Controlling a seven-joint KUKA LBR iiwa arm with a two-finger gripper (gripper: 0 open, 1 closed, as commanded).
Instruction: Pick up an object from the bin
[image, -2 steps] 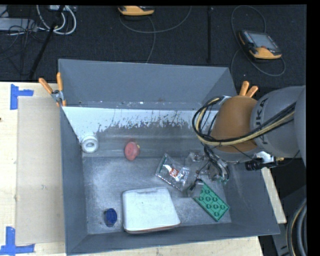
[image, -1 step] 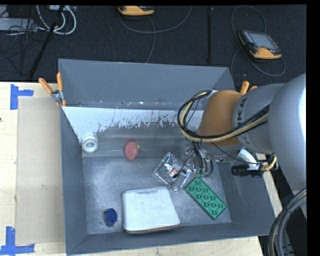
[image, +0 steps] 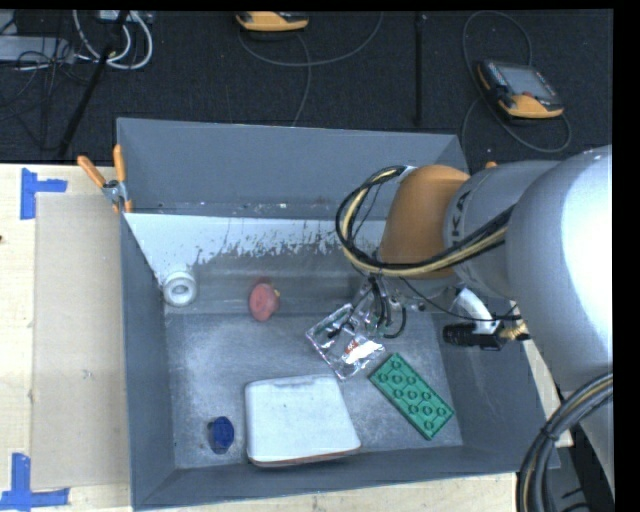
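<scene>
Packet (image: 338, 341), clear and crinkly, lies mid-bin. Nearest are a white pad (image: 300, 420), blue cap (image: 221, 432) and green brick (image: 412, 395). Gripper (image: 373, 316) hangs right over the packet, and I can't tell how open it is. I'd drop straight down and pinch a fold. Pink lump (image: 264, 301) and spool (image: 180, 289) sit further back.

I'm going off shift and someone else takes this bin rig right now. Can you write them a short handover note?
Gripper: down in the bin, over the crinkled clear packet right of centre; no hold can be confirmed.
Things: green studded plate beside the packet, toward the front right; white flat pad front centre; blue piece front left; pink lump and white roll near the back wall.
Done: nothing lifted out yet.
Left: grasp one thing and raise it clear.
</scene>
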